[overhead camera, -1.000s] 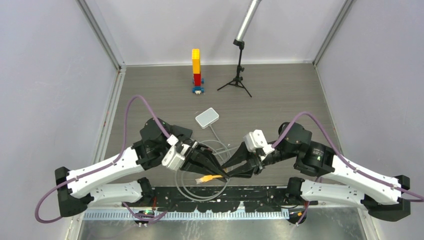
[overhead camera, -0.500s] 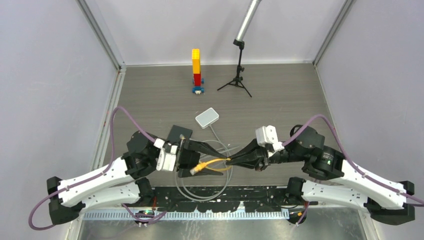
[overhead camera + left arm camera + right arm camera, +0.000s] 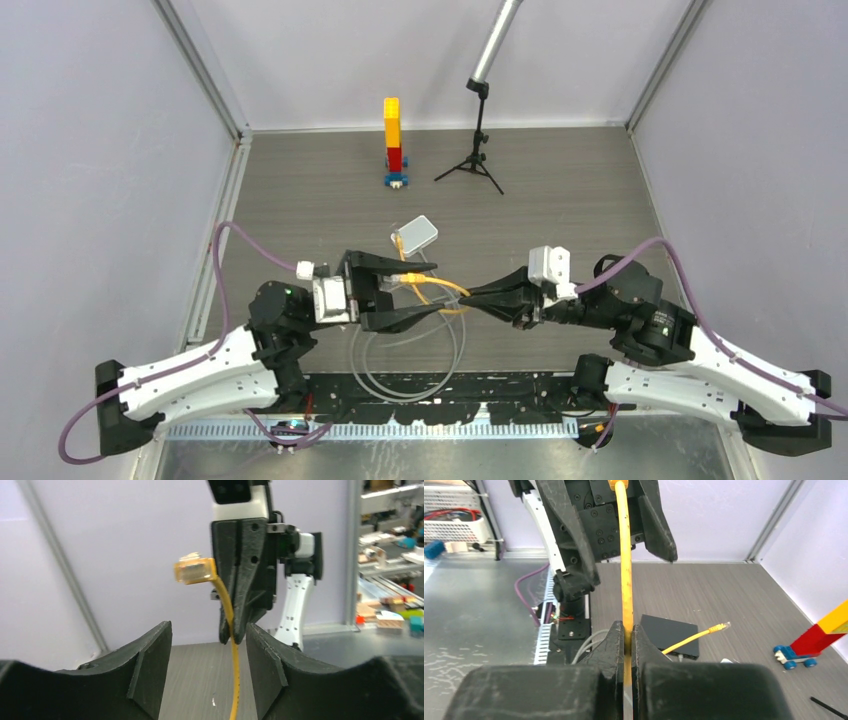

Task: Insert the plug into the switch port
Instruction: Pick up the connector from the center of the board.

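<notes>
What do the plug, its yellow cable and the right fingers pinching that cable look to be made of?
Plug: hard, glossy plastic, amber-tinted and see-through, since light passes through its body.
Cable: smooth yellow jacket, probably soft PVC or rubber, since it bends in easy curves.
Right gripper fingers: matte black rigid plastic, possibly printed, with a dull surface and no shine.

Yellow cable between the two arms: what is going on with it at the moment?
The right gripper is shut on the yellow cable, below its plug, which is up in the air. The left gripper is open, with the cable passing between its fingers, so it does not grip it. The white box lies on the table, and the plug is not yet inserted in it.
</notes>
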`<action>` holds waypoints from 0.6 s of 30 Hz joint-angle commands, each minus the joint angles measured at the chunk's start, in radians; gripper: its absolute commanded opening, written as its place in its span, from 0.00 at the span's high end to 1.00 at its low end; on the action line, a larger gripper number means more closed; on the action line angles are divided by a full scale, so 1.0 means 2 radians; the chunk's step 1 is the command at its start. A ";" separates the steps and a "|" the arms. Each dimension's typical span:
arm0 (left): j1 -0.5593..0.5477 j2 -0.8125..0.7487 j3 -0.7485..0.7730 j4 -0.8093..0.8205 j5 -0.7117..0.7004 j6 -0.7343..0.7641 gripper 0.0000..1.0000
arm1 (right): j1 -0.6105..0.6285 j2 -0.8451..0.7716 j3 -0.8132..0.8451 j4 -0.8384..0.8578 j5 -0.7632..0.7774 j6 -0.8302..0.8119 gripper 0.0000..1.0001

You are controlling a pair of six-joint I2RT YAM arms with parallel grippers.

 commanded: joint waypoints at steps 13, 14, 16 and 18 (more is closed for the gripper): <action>-0.002 -0.030 -0.035 0.156 -0.071 -0.055 0.58 | -0.001 -0.025 0.012 -0.023 0.030 -0.070 0.99; -0.002 -0.030 -0.034 0.156 -0.067 -0.057 0.60 | -0.001 -0.027 0.011 -0.022 0.030 -0.070 1.00; -0.002 -0.028 -0.032 0.156 -0.061 -0.060 0.63 | -0.001 -0.030 0.010 -0.024 0.031 -0.069 1.00; -0.003 -0.027 -0.031 0.156 -0.058 -0.060 0.65 | -0.001 -0.032 0.010 -0.025 0.031 -0.067 1.00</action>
